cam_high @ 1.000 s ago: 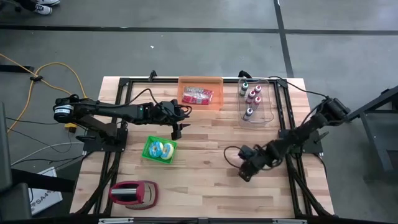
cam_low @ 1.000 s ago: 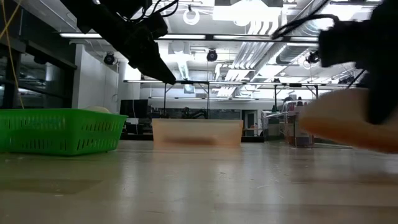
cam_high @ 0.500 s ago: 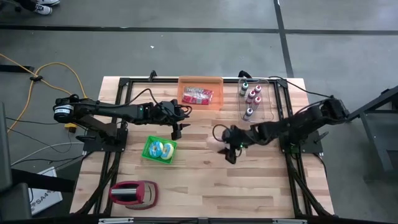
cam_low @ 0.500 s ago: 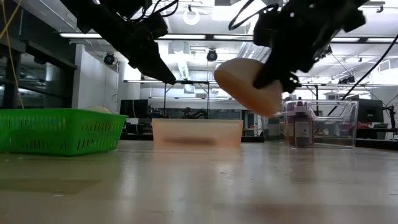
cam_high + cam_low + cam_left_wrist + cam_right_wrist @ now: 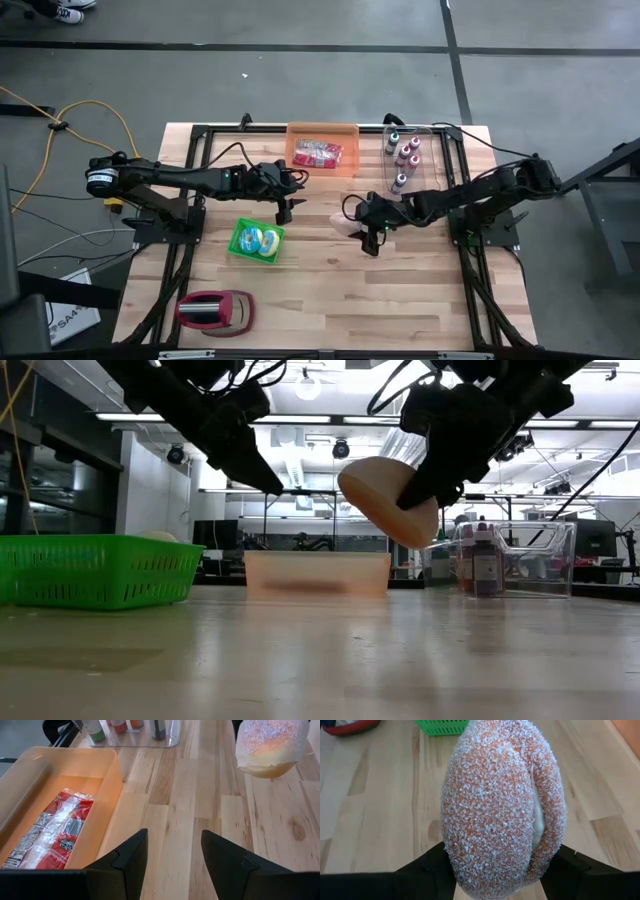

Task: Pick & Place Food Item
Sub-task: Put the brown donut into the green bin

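The food item is a sugar-coated doughnut (image 5: 502, 805), also seen in the low view (image 5: 385, 500) and as a pale lump in the high view (image 5: 343, 222). It hangs above the middle of the table with my right gripper (image 5: 367, 237) shut on it. My left gripper (image 5: 284, 208) stands open and empty over the table between the orange bin (image 5: 322, 150) and the green basket (image 5: 257, 240). Its wrist view shows the doughnut (image 5: 270, 745) beyond its fingers. My right gripper pinches the doughnut between its two fingers (image 5: 427, 865), one on each opposite side at the end nearest the wrist (image 5: 470, 875). The fingers slant down from the table's right side. The doughnut is lifted clear of the table and tilted, jutting out past the fingertips.
The orange bin holds a red packet (image 5: 55, 827). A clear bin of small bottles (image 5: 408, 165) stands at the far right. The green basket holds round items. A red-rimmed container (image 5: 215, 310) lies near the front left. Bare wood (image 5: 330, 290) lies in front of the doughnut.
My right gripper has swung from the near right part of the table toward its middle and far side, rising a little and rolling about its own axis. The doughnut has gone with it, held clear of the table all the while.
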Controlling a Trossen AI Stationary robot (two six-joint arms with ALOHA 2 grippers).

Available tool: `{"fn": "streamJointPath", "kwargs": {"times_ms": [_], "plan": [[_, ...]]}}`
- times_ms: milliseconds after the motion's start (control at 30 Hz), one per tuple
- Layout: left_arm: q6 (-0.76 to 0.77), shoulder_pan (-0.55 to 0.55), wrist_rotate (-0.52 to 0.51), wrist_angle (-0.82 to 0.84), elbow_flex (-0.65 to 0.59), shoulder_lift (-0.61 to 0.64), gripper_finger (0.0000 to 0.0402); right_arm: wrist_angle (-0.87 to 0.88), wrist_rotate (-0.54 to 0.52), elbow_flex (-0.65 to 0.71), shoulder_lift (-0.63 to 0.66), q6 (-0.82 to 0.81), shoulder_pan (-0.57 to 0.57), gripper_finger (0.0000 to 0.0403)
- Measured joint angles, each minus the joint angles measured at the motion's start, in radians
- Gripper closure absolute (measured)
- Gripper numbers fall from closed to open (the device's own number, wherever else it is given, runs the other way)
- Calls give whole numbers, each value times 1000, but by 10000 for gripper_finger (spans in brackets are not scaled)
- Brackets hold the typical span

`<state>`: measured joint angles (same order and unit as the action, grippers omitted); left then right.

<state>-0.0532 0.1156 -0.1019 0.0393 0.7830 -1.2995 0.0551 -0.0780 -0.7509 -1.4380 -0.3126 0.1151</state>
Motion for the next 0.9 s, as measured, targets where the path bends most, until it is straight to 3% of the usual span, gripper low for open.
{"fn": "streamJointPath", "kwargs": {"times_ms": [333,533,700,900], "plan": [[0,0,0,-109,0,0,222,-18,-8,0,0,196,0,187],[12,0,0,-190,0,0,222,-49,-124,0,0,333,1,187],[125,0,0,-236,0,0,222,-49,-234,0,0,387,0,187],[127,0,0,-307,0,0,222,-50,-261,0,0,400,0,187]]}}
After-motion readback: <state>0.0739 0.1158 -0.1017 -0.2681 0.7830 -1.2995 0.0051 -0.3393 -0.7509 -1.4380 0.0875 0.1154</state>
